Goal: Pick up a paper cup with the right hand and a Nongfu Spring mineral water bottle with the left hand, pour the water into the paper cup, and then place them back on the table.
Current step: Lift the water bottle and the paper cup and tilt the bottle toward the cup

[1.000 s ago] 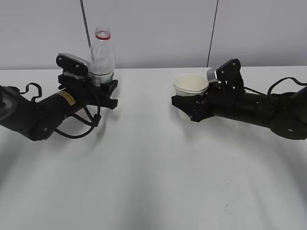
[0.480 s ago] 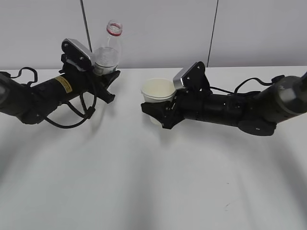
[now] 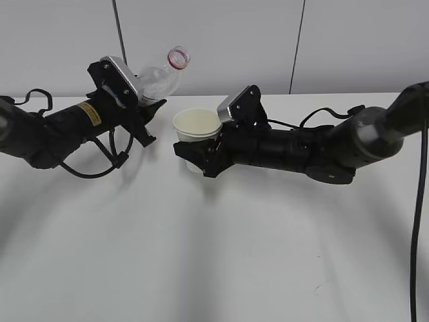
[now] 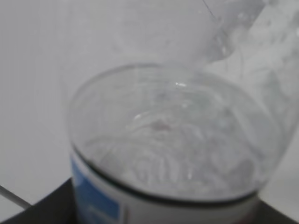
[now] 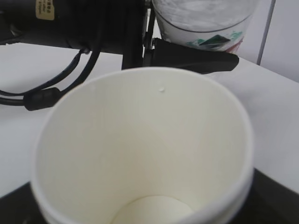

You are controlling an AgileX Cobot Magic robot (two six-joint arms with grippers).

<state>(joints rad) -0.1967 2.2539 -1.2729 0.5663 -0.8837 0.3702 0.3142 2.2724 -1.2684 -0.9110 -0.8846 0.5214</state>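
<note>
My left gripper point(image 3: 149, 111) is shut on the clear water bottle point(image 3: 161, 76), held above the white table point(image 3: 214, 241) and tilted right, its red-ringed open neck toward the cup. The bottle fills the left wrist view point(image 4: 173, 154), blurred, with its label at the bottom. My right gripper point(image 3: 198, 155) is shut on the cream-white paper cup point(image 3: 196, 127), upright just right of the bottle and below its mouth. In the right wrist view the cup point(image 5: 140, 144) fills the frame with a dry bottom; the bottle point(image 5: 205, 21) and the left gripper point(image 5: 191, 53) show behind it.
A grey wall with two dark vertical seams point(image 3: 296, 47) stands behind the table. The right arm point(image 3: 315, 147) lies low across the table's middle right. Black cables point(image 3: 94, 157) loop under the left arm.
The bottle has tilted further to the right and risen. My right gripper has carried the cup left, from the table's right half to just beside the bottle.
</note>
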